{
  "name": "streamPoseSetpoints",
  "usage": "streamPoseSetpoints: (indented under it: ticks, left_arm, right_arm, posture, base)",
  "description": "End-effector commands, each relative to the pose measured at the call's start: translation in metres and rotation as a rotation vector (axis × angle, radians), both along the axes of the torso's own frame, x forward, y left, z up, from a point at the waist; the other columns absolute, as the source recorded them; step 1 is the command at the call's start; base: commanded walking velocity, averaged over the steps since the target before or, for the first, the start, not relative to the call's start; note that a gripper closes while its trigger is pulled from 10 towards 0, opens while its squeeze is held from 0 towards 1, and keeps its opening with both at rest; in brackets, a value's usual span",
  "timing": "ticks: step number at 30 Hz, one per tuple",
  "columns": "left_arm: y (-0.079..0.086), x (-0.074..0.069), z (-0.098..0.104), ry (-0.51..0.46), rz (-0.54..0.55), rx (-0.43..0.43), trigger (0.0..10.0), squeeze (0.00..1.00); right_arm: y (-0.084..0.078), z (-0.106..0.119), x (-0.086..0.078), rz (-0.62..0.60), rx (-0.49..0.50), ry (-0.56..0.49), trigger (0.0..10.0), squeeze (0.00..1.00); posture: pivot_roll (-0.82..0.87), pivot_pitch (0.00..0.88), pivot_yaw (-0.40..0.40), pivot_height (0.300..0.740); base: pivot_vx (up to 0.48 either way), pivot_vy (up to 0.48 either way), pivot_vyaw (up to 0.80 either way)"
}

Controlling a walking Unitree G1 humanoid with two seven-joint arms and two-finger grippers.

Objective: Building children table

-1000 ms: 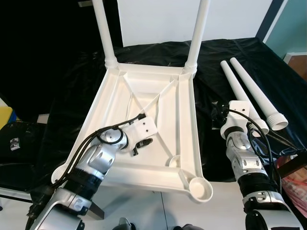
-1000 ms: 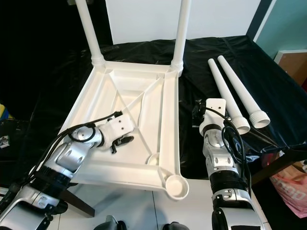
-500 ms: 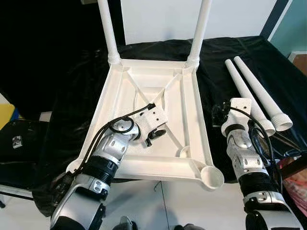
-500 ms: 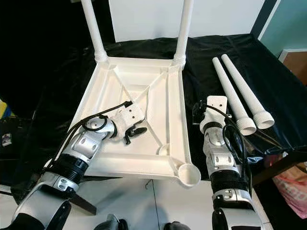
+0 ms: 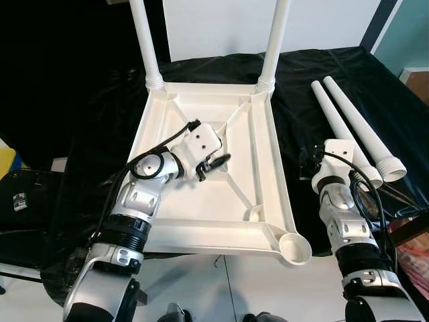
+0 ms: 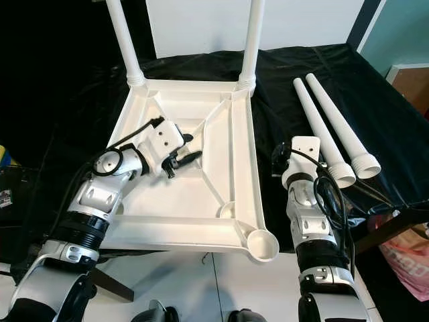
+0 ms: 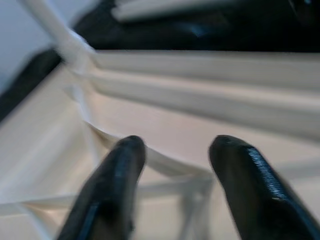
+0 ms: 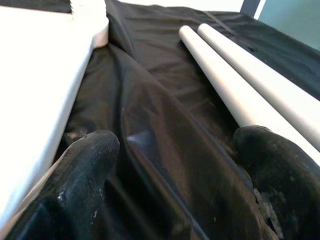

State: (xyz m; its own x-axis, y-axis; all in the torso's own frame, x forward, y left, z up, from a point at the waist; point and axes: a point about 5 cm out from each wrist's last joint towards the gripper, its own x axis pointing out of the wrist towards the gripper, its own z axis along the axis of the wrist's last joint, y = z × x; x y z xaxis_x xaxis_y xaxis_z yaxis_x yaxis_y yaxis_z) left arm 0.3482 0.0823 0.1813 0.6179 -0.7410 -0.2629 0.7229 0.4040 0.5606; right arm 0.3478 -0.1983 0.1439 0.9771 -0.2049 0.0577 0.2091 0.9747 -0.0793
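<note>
White plastic table top lies upside down w/ 2 legs on. Left gripper partly open over its ribs; right gripper wide open, holding nothing. Next: grab one loose white tube leg near its middle, keep it straight.

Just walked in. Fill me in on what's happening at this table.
A humanoid robot is assembling a white plastic children's table. The tabletop lies upside down on a black cloth, with two legs already standing in its far corners. Two loose legs lie on the cloth to the right. The left gripper is open over the tabletop's ribbed underside. The right gripper is open above the cloth, between the tabletop and the loose legs.
</note>
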Motion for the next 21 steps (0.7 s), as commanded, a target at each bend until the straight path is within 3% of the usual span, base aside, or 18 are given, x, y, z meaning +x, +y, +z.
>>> streamPoseSetpoints:
  ticks: [1, 2, 3, 12, 15, 21]
  left_arm:
    - [0.005, 0.005, -0.003, -0.107, 0.163, -0.025, 10.0, 1.0]
    - [0.003, 0.003, -0.008, -0.092, 0.132, -0.005, 10.0, 1.0]
    - [0.002, 0.001, -0.014, -0.06, 0.122, 0.011, 10.0, 0.0]
    - [0.002, 0.004, -0.034, 0.009, 0.173, 0.067, 10.0, 0.0]
    - [0.006, 0.014, -0.042, 0.081, 0.276, 0.061, 10.0, 0.0]
    - [0.01, 0.022, -0.042, 0.107, 0.376, 0.026, 10.0, 0.0]
  right_arm:
    - [-0.001, -0.003, 0.0, -0.002, 0.007, 0.022, 10.0, 0.0]
    - [-0.002, -0.003, 0.0, -0.003, 0.007, 0.021, 10.0, 0.0]
    - [-0.002, -0.003, 0.0, -0.004, 0.007, 0.02, 10.0, 0.0]
    - [-0.006, -0.002, -0.001, -0.017, 0.004, 0.012, 10.0, 0.0]
    - [-0.007, -0.001, -0.002, -0.025, 0.007, 0.007, 10.0, 0.0]
    - [-0.008, -0.001, -0.003, -0.032, 0.009, 0.004, 10.0, 0.0]
  posture:
    - [-0.03, 0.067, -0.017, 0.74]
    - [-0.03, 0.063, -0.016, 0.74]
    - [-0.03, 0.06, -0.013, 0.74]
    - [-0.05, 0.052, -0.001, 0.74]
    - [-0.06, 0.043, 0.009, 0.74]
    - [-0.07, 0.04, 0.015, 0.74]
  base:
    - [0.0, 0.0, 0.0]
    - [0.0, 0.0, 0.0]
    - [0.0, 0.0, 0.0]
    - [0.0, 0.0, 0.0]
    - [0.0, 0.0, 0.0]
    - [0.0, 0.0, 0.0]
